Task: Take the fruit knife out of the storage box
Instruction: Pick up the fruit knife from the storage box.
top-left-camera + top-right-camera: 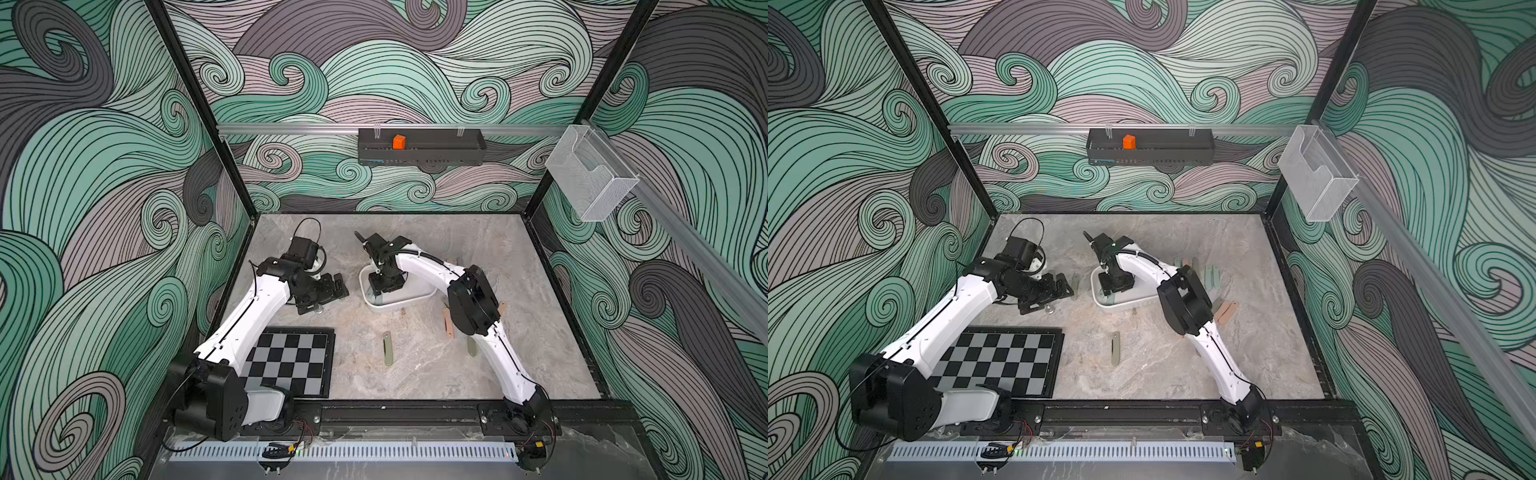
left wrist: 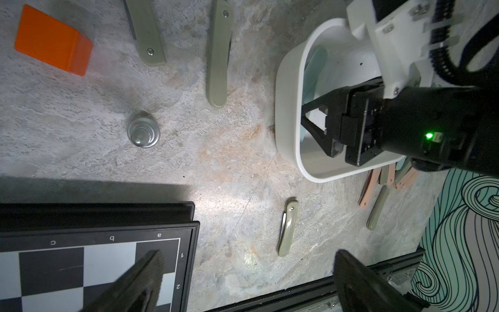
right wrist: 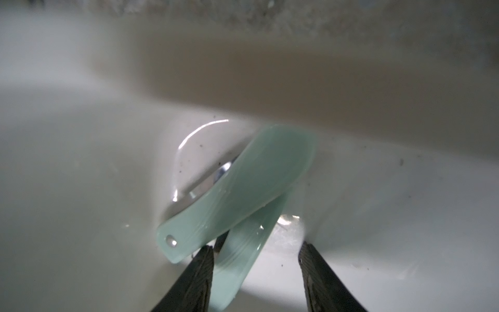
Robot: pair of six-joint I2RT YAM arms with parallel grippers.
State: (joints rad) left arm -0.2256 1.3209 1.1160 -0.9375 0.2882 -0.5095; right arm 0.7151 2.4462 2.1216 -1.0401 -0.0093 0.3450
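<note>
right gripper (image 3: 255,247): open, low in storage box (image 3: 81,175) | lower fruit knife (image 3: 237,275) between jaws | pinch handle middle, lift slow | left gripper (image 2: 249,254): open

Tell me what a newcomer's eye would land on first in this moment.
First, the swirling green-and-grey wave pattern on the walls. Next, the right gripper down inside the white storage box, fingers apart over a mint folded knife lying across a second one. Then the chessboard at the table's front, on the robot's left.
</note>
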